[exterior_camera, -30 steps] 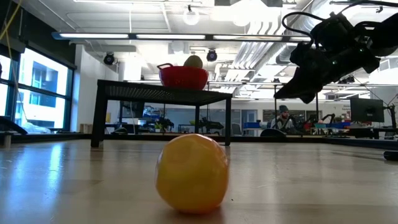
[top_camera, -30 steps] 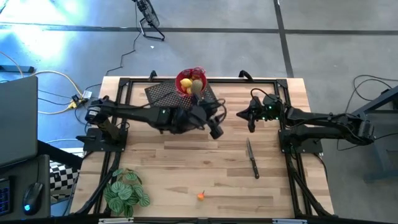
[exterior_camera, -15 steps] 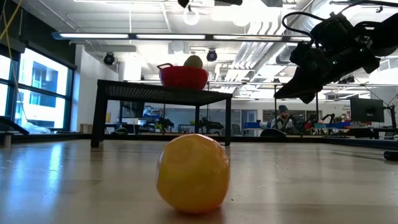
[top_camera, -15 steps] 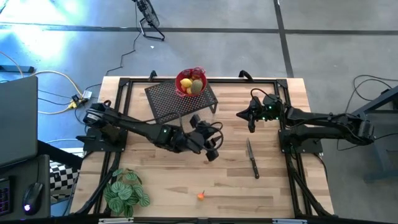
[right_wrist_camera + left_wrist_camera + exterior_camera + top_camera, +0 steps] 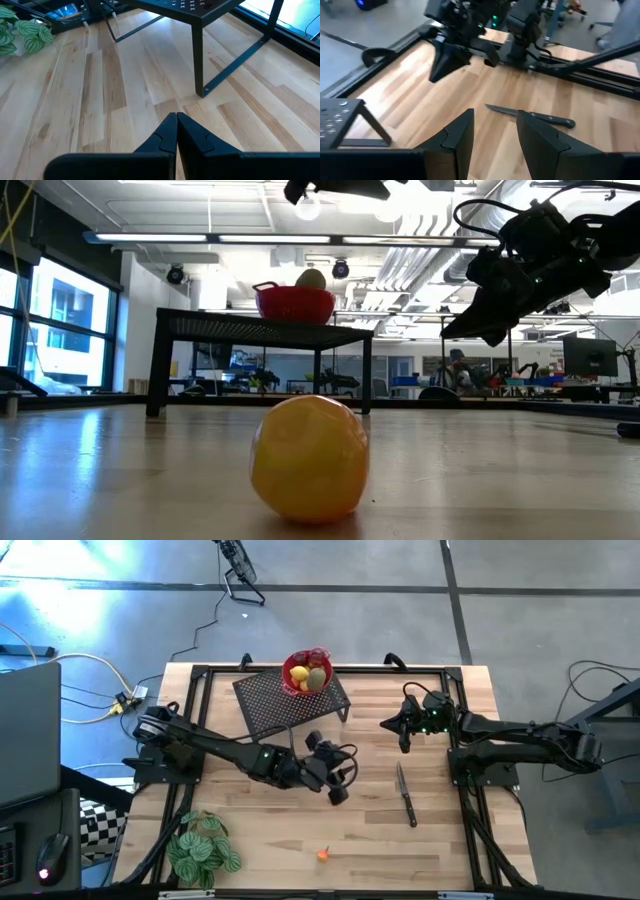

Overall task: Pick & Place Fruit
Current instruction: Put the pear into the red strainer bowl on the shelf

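A small orange fruit [image 5: 323,854] lies on the wooden table near its front edge; in the low view the fruit [image 5: 308,458] looms close and rests on its underside. More fruit [image 5: 308,676], yellow and olive-green, fills the red bowl [image 5: 291,664] on a black mesh stand [image 5: 280,700] at the back. My left gripper [image 5: 340,788] hovers open over the table's middle, with nothing between its fingers [image 5: 457,137]. My right gripper [image 5: 402,736] hangs shut at the right, above the table, fingertips together [image 5: 176,125].
A knife [image 5: 405,795] lies on the table right of my left gripper, and shows ahead of it as the knife [image 5: 532,116] in the left wrist view. A green leafy plant [image 5: 200,845] sits at the near left corner. Black frame rails border the table.
My left gripper has swung away from the bowl and stand toward the table's near edge and come down lower, most of it in the first half second. The fruit on the table and my right gripper have kept still.
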